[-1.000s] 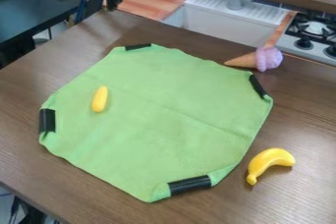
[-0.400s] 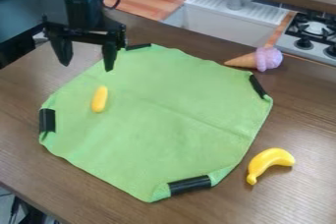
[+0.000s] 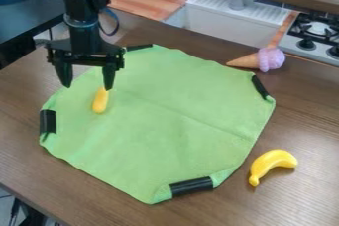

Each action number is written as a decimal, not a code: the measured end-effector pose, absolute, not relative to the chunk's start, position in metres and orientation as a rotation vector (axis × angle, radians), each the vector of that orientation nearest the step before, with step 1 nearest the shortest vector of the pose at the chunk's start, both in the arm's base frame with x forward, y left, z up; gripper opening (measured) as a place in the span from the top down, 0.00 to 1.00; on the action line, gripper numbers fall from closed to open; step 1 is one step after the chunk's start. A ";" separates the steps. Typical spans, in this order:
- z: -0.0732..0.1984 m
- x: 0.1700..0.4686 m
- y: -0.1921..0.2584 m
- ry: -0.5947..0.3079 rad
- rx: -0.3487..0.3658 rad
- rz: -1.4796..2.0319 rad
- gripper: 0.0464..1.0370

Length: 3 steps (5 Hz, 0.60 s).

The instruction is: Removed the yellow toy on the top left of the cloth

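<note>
Two fingers (image 3: pixel 108 77) of the black gripper (image 3: pixel 86 87) stand spread apart over the upper-left part of the green cloth (image 3: pixel 159 121), with nothing held between them. The yellow toy (image 3: pixel 100 103) lies on that same side of the cloth, inside its edge, its long side running roughly toward the near edge.

The step in hand looks to be lining up for the grasp. The gripper would do well to shift toward the cloth's middle, so that the toy sits between the fingers instead of under one of them, and only then to go down. Closing across the toy's narrow width should hold best; the smooth, rounded body could roll or squirt away if pinched at one end. Pressing too low might bunch the cloth, so a light touch and a straight lift seem wise.

The toy's far end is hard to make out where the fingertip overlaps it in the view, and contact cannot be confirmed. The gripper's height above the cloth is uncertain too. Part of the cloth's upper-left border is hidden behind the gripper, and the arm (image 3: pixel 83 22) is cut off beyond the cloth's far side.
</note>
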State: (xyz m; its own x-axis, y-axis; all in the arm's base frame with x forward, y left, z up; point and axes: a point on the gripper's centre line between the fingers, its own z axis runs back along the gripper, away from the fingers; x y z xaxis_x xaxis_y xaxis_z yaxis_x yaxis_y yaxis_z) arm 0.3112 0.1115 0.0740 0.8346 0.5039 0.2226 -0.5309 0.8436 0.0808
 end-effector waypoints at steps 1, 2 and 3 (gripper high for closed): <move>0.063 0.310 0.114 -0.171 0.153 0.565 0.04; 0.057 0.310 0.115 -0.162 0.159 0.574 0.04; 0.048 0.310 0.115 -0.142 0.160 0.590 0.04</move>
